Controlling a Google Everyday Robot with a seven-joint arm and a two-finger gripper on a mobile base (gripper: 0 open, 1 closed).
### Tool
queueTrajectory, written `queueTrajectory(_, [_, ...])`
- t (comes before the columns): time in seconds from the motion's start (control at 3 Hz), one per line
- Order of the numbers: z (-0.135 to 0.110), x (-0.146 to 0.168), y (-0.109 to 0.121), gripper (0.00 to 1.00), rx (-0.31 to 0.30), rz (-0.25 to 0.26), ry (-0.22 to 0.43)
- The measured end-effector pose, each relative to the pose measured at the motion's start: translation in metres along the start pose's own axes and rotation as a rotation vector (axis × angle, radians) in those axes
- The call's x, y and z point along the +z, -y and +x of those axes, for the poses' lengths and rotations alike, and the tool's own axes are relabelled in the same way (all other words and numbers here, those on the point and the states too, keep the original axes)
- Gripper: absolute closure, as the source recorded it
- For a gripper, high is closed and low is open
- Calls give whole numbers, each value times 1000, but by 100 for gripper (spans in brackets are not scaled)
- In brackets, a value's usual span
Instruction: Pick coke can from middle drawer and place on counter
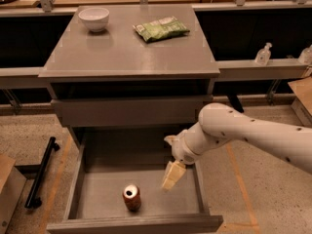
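The coke can (131,197) stands upright on the floor of the open middle drawer (75,186), near the front and a little left of center. My gripper (170,178) hangs down into the drawer from the white arm (234,130) that reaches in from the right. It is to the right of the can and slightly above it, not touching it. The counter (122,52) is the grey cabinet top above the drawers.
A white bowl (94,18) sits at the counter's back left and a green snack bag (161,28) at its back center-right. A shut drawer front (126,112) lies above the open drawer. A black bar (41,172) lies on the floor at left. Bottles (263,54) stand on a shelf at right.
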State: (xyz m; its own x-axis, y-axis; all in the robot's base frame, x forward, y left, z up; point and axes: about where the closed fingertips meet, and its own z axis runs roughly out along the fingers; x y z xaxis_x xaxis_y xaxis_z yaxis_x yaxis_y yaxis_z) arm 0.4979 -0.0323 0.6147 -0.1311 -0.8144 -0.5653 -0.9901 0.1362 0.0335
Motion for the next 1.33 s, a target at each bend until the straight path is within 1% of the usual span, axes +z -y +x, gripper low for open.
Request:
queueTrajectory(0.33, [1, 55, -6, 0, -138, -135, 69])
queueTrajectory(0.67, [11, 90, -4, 0, -172, -205, 94])
queueTrajectory(1.0, [13, 96, -5, 0, -166, -215, 98])
queueTrajectory(1.33, [11, 111, -5, 0, -164, -231, 121])
